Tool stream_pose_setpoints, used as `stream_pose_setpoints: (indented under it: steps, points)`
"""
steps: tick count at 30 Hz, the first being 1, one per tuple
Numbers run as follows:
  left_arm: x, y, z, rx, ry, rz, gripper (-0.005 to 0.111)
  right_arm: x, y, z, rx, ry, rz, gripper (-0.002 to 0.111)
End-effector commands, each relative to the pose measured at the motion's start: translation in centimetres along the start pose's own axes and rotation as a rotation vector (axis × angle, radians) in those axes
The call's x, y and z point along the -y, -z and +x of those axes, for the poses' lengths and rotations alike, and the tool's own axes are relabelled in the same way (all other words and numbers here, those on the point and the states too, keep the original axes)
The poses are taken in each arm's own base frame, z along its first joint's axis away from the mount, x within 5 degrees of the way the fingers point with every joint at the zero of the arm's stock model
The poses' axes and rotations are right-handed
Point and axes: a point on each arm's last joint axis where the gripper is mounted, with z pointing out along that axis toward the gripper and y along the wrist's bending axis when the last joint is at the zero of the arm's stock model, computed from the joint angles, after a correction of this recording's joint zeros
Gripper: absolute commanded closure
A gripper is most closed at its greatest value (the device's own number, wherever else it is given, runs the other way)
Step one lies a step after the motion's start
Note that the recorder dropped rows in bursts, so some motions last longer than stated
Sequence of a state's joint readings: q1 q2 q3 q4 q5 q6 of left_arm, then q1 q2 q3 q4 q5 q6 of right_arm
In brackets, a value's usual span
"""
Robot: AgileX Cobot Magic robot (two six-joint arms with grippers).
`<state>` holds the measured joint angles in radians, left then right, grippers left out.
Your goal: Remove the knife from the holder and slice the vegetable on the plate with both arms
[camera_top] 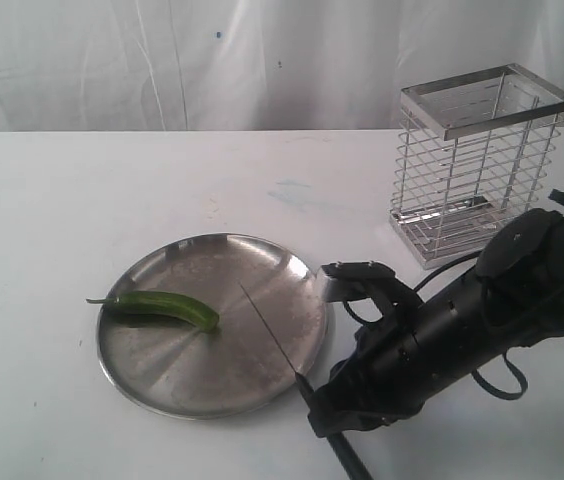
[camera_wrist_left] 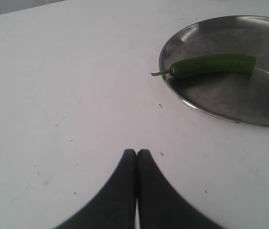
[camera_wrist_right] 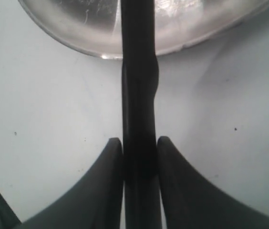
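1. The knife is in the right gripper. The black handle sits pinched between the two fingers, so the jaws are clamped on it, not fully together.
2. From that grip the blade reaches out over the right part of the plate, with the tip pointing in toward the plate's far middle. Can't tell if the edge actually touches the metal or just hangs over it.
3. The vegetable lies on the left part of the plate, well clear of the blade tip and apart from the right gripper. Its thin stem pokes out just past the left rim.
4. The left gripper has its fingers pressed together with nothing between them. It's over bare table, off the plate, with the stem end of the vegetable being the end nearer to it. It touches neither the plate nor the vegetable.
5. The right arm lies low across the table on the right, beside the plate's rim. You only get the left gripper in its own wrist view.
6. The holder stands upright on the table behind the right arm, well away from the plate.
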<state>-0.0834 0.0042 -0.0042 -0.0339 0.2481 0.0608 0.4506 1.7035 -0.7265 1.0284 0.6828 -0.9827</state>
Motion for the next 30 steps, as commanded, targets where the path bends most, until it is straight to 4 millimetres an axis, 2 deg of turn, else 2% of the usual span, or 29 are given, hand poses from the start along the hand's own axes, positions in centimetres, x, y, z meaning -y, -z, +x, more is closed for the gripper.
stream_pose_setpoints:
  steps: [1, 22, 23, 26, 30]
  points:
    - [0.0, 0.0, 0.1, 0.004, 0.011, 0.002, 0.107, -0.7, 0.3, 0.1, -0.002, -0.005, -0.063, 0.097]
    - [0.0, 0.0, 0.0, 0.018, 0.004, -0.001, 0.107, -1.0, 0.3, -0.5, 0.066, 0.019, -0.101, 0.097]
    - [0.0, 0.0, -0.3, 0.047, 0.022, -0.004, 0.107, -1.0, 0.3, -0.5, 0.067, 0.017, -0.102, 0.097]
    - [0.1, 0.1, -1.2, 0.147, 0.247, 0.023, 0.107, -1.4, 0.4, -0.6, 0.079, 0.007, -0.137, 0.097]
    - [0.0, 0.1, -1.7, 0.193, 0.486, 0.051, 0.107, -2.3, 0.6, -1.1, 0.129, 0.019, -0.245, 0.097]
